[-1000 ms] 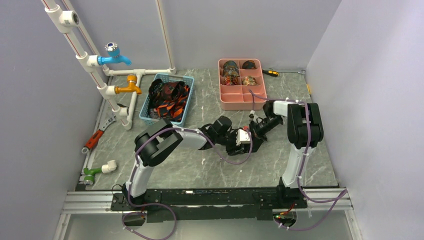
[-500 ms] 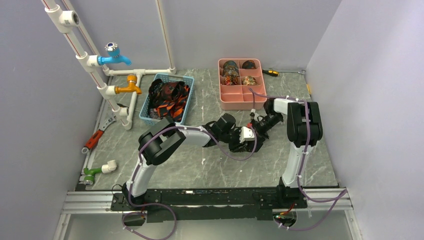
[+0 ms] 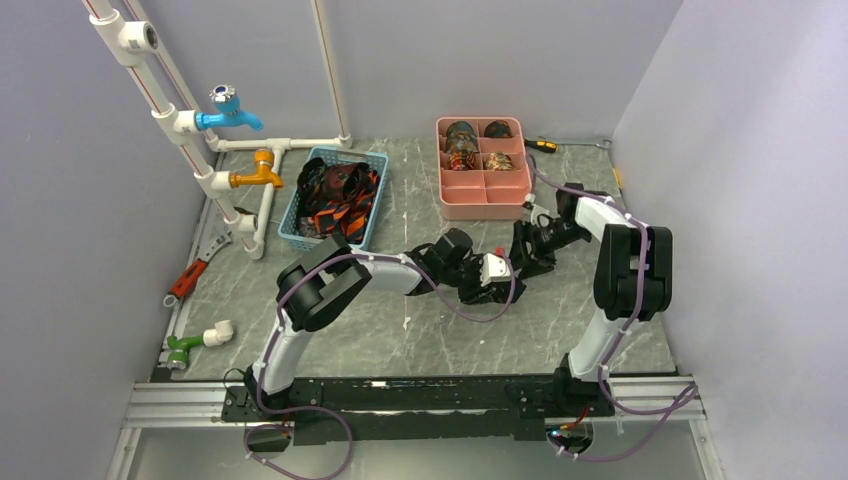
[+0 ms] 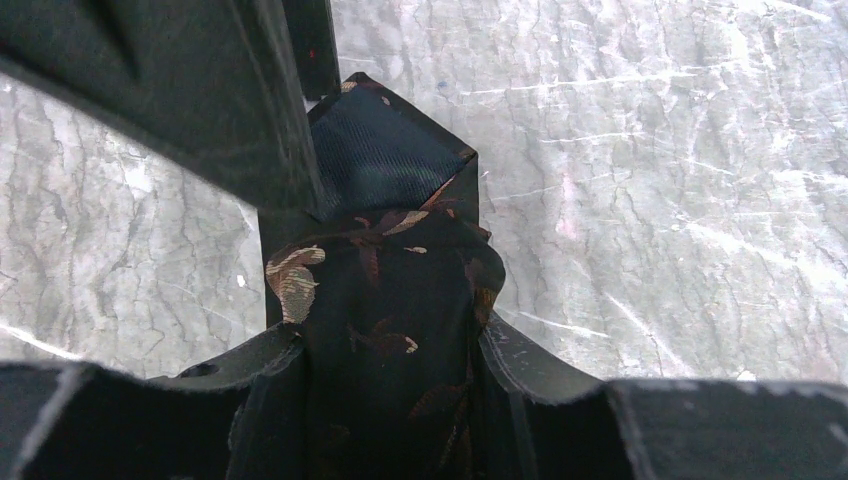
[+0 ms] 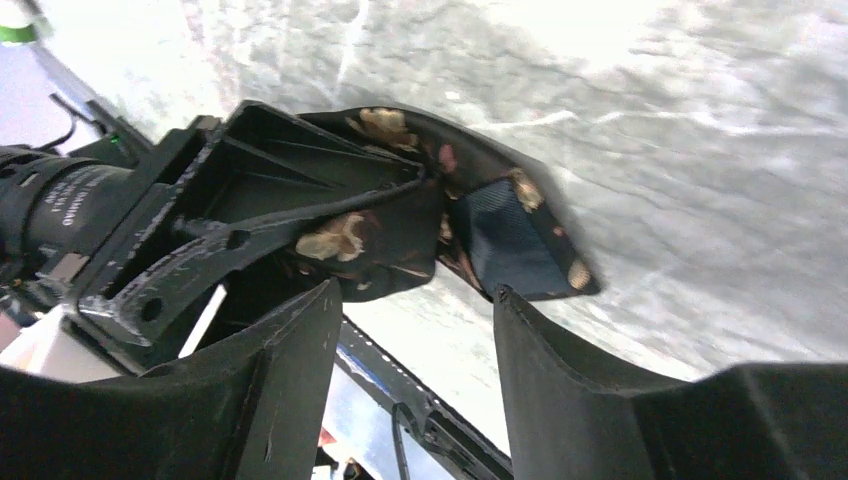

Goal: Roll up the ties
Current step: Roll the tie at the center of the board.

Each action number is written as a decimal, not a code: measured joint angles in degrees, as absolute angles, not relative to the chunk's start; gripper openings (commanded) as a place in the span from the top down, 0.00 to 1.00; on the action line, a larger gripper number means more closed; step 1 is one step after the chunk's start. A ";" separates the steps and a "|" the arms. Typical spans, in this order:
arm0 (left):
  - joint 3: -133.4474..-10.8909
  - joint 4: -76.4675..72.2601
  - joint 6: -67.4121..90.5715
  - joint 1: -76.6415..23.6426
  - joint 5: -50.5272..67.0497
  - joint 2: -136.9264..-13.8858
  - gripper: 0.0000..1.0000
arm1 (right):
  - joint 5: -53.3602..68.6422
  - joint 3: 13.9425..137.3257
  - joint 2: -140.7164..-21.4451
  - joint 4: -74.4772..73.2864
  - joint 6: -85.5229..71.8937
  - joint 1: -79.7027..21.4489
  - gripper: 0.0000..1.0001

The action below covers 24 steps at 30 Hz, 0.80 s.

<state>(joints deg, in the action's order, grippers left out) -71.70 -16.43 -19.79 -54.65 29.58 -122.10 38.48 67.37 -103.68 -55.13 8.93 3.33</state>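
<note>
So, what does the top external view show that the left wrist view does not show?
Only the top external view shows the pink tray with rolled ties and the blue basket of loose ties. Only the left wrist view shows the gold leaf pattern on the tie held in the left jaws. Both show the grey marbled table.

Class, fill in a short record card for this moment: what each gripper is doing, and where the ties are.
left gripper: jaws shut on gold-patterned tie
right gripper: jaws open, at that tie's pointed tip
pink tray: rolled ties in far compartments
blue basket: loose ties heaped inside
</note>
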 measured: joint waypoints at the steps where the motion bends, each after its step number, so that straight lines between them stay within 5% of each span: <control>1: -71.70 -16.40 -19.79 -54.65 29.61 -122.08 0.94 | 39.55 67.20 -103.68 -54.78 8.88 3.42 0.38; 6: -71.85 -16.01 -19.77 -54.68 29.56 -122.10 0.90 | 44.23 65.34 -103.79 -53.21 8.29 0.03 0.37; 9: -71.92 -15.90 -19.55 -54.68 29.52 -122.08 0.87 | 44.97 64.40 -104.60 -52.31 7.92 -1.93 0.45; 14: -71.94 -15.84 -19.14 -54.70 29.28 -122.08 0.76 | 47.31 64.53 -107.44 -52.40 7.01 -2.33 1.00; 18: -71.92 -16.05 -18.74 -54.68 29.34 -121.97 0.56 | 47.53 65.65 -108.12 -54.02 6.90 -2.35 1.00; 24: -69.91 -19.27 -18.46 -54.17 30.44 -121.45 0.42 | 47.05 67.20 -109.65 -55.90 8.75 -2.59 1.00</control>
<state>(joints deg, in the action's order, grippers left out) -69.91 -19.27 -18.46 -54.17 30.44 -121.45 47.05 67.20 -109.65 -55.90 8.75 -2.59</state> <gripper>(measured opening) 0.512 0.037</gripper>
